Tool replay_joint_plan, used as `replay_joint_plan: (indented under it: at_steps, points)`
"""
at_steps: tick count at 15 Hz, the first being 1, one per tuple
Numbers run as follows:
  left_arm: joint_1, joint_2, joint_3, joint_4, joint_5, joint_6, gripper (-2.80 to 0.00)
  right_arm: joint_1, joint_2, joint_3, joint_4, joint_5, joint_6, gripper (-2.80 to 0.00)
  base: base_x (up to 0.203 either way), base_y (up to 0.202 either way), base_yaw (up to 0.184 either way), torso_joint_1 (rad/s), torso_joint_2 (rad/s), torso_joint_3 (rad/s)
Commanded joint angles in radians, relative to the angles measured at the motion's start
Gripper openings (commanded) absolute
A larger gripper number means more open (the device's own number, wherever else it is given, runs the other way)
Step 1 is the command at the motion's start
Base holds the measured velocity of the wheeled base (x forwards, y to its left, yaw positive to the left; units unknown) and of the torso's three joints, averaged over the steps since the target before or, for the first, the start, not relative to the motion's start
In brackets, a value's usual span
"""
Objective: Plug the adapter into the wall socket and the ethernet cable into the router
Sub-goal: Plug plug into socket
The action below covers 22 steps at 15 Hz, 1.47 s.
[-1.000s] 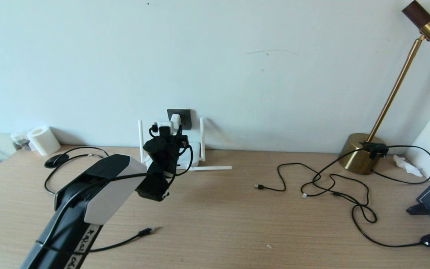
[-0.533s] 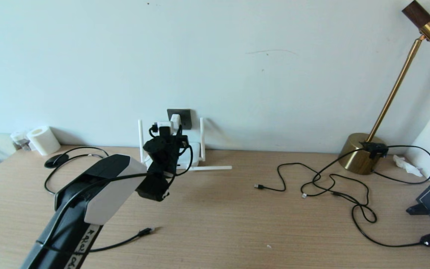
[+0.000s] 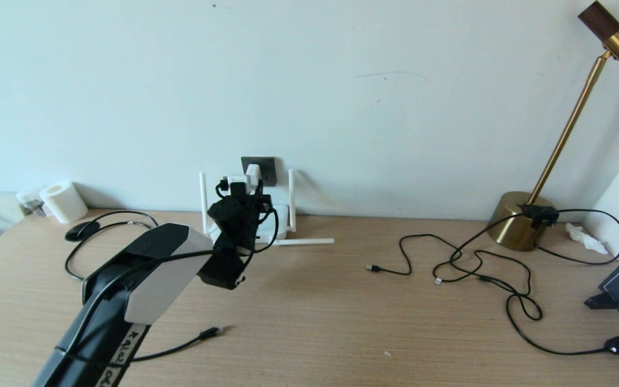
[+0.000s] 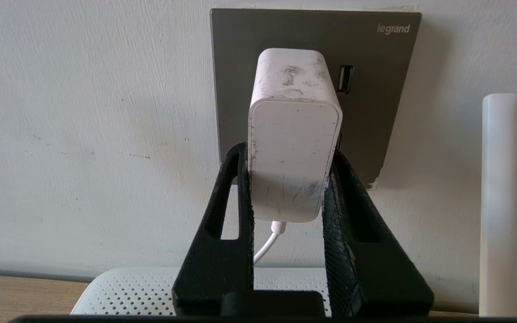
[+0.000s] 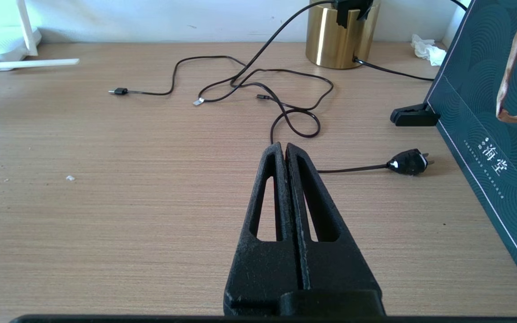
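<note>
- L gripper [image 4: 288, 157] clamped on the adapter [image 4: 293, 134], one finger [image 4: 236, 179] each side of its lower half; centre of the left wrist view.
- Adapter sits against the wall socket [image 4: 388, 89], dark grey plate, top centre of that view; can't tell if fully seated. Thin white cord [image 4: 267, 240] hangs from adapter's underside.
- Head view: L gripper [image 3: 242, 185] left of centre at the wall, socket [image 3: 266, 166] just behind it.
- Router [image 3: 280, 220] on the desk [image 3: 315, 312] under the socket, antennas upright either side, one lying flat to the right.
- Ethernet cable [image 3: 180, 346] lies on desk, lower left of head view, plug [image 3: 211, 332] free, well apart from router.
- R gripper [image 5: 285, 150] pressed together, empty, over bare desk, bottom centre of the right wrist view.
- Thin black cables [image 3: 481, 269] loose right of centre; brass lamp [image 3: 524, 220] far right.
</note>
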Motion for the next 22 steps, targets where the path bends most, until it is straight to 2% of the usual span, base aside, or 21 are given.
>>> replay_joint_plan:
  at_steps: [1, 22]
  points:
    - [-0.001, 0.006, -0.006, -0.006, 0.001, 0.001, -2.8, 0.0, 0.0, 0.0, -0.001, 0.0, 0.0, -2.8, 0.0, 0.0, 0.0, 0.0, 0.0, 0.0]
    - [-0.002, 0.034, -0.058, 0.027, 0.012, 0.003, -2.8, -0.001, 0.0, 0.0, -0.001, 0.0, 0.0, -2.8, 0.0, 0.0, 0.0, 0.0, 0.0, 0.0]
